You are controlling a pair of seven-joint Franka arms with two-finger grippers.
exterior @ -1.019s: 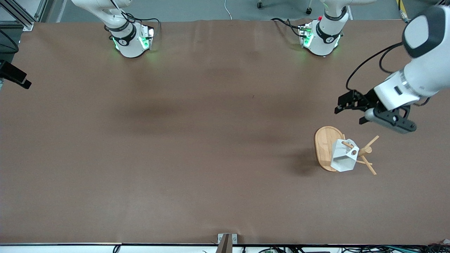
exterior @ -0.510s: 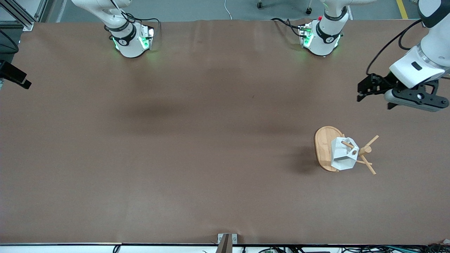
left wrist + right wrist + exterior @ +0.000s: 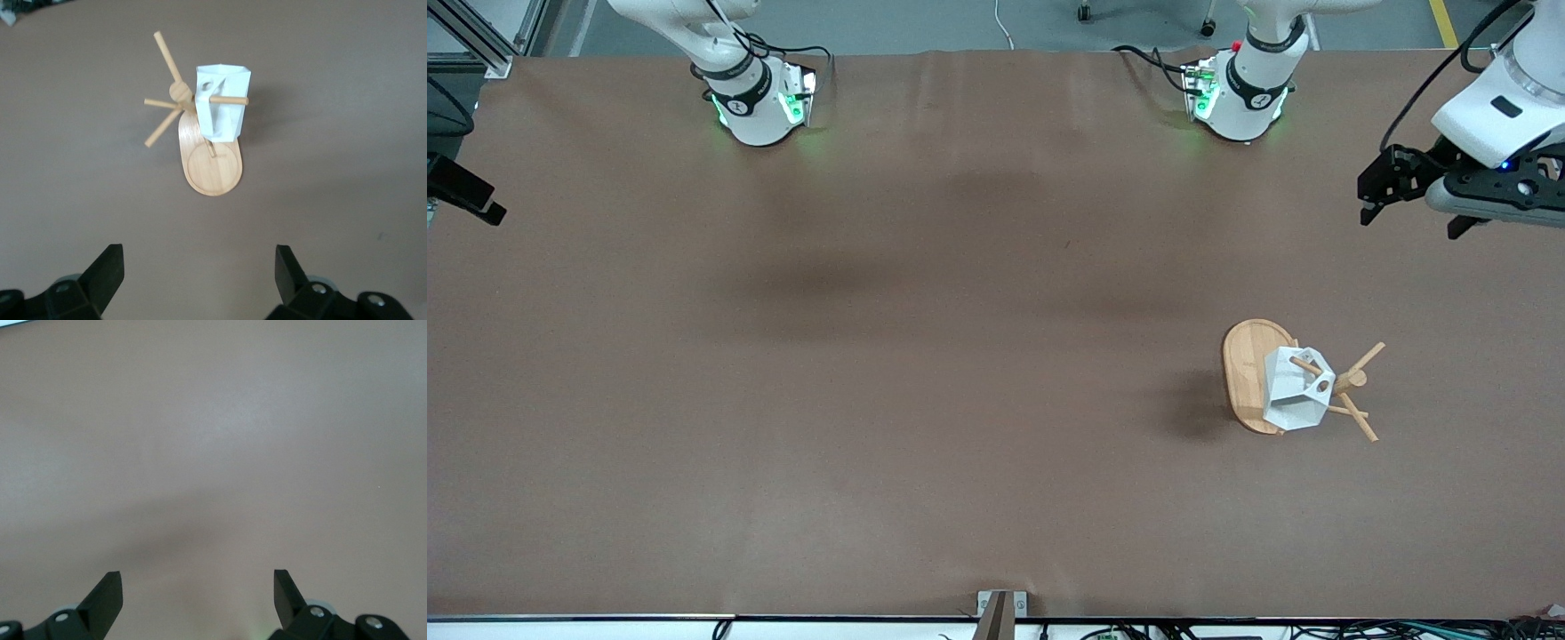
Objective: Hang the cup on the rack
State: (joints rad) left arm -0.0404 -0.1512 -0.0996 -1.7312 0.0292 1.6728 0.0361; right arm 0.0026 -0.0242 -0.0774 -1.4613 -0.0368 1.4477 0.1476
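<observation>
The cup hung by its handle on a peg of the rack toward the left arm's end of the tabletop. The left hand hovered empty, jaws wide, the rack at 7 o'clock from it in the front view. The right hand, jaws wide, waited over bare tabletop.

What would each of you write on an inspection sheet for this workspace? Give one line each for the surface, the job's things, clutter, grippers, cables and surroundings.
Surface: brown table, bare apart from the rack.
Job's things: white cup hangs by its handle hole on a peg of the wooden rack, which stands toward the left arm's end of the table.
Clutter: nothing seen.
Grippers: left gripper open, empty, over bare table at its own end, apart from the rack; right gripper open, empty, over bare table, arm waiting.
Cables: black cables by both arm bases and along the left arm; more below the table's near edge.
Surroundings: grey floor and chair wheels past the bases.
</observation>
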